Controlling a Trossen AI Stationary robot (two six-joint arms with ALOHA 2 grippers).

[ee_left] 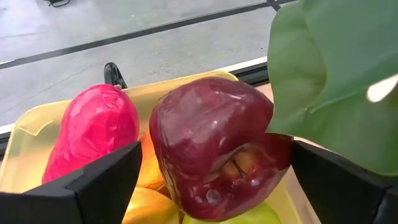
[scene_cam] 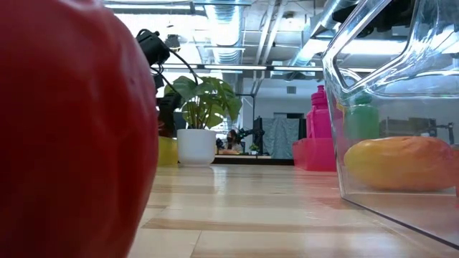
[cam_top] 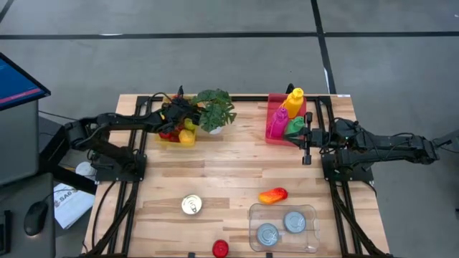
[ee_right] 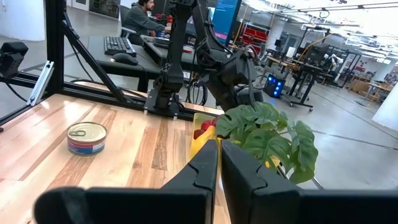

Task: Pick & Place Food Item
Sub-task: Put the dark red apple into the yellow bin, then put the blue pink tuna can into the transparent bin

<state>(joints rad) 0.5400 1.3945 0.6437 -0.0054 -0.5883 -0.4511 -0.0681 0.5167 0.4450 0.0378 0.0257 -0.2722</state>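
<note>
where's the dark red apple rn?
In the yellow bin at the table's far left, beside the potted plant; left wrist view shows the dark red apple between the open left pincer.

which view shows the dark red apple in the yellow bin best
The left wrist view: the dark red apple fills the frame between the open left end effector fingers, atop other fruit in the yellow bin. The high view shows only red specks under the arm; the right wrist view a distant red glimpse; the low view hides it.

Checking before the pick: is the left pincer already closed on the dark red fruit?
No, the left pincer stands open, fingers either side of the dark red fruit.
</note>
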